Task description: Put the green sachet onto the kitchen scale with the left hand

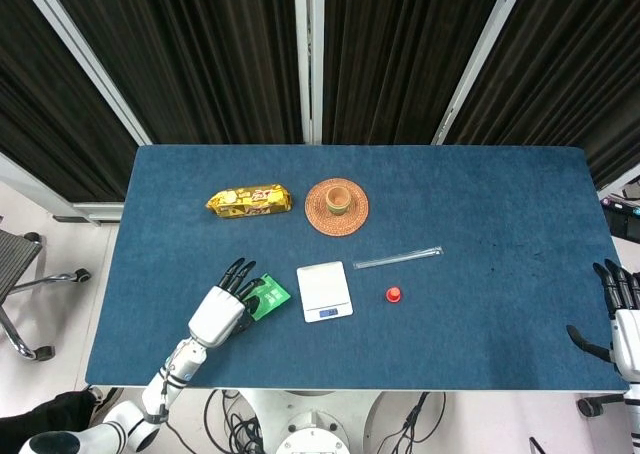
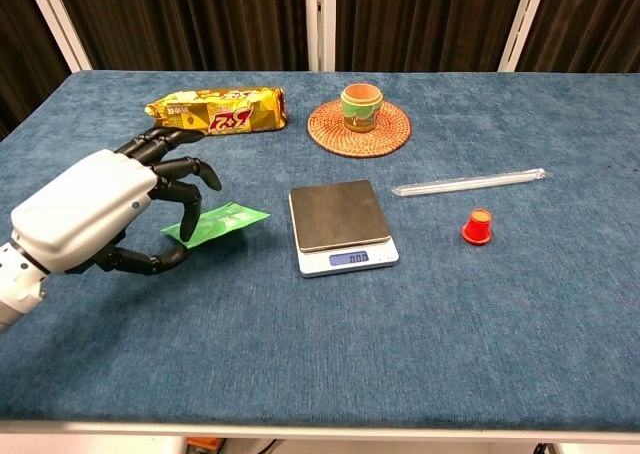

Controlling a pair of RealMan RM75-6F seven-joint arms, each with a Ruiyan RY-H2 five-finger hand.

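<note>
The green sachet point(image 2: 218, 222) hangs tilted just above the blue table, pinched at its left end between the thumb and fingers of my left hand point(image 2: 95, 214). In the head view the left hand point(image 1: 222, 309) is left of the sachet point(image 1: 268, 296). The white kitchen scale point(image 2: 340, 224) with its dark grey platform stands a short gap to the sachet's right, and nothing lies on the scale point(image 1: 324, 291). My right hand point(image 1: 625, 324) stays off the table's right edge with its fingers apart and nothing in it.
A yellow biscuit pack point(image 2: 215, 111) lies behind the left hand. A small cup point(image 2: 361, 104) stands on a woven coaster point(image 2: 325, 132) behind the scale. A clear tube point(image 2: 468, 182) and a red cap point(image 2: 477, 226) lie to the scale's right.
</note>
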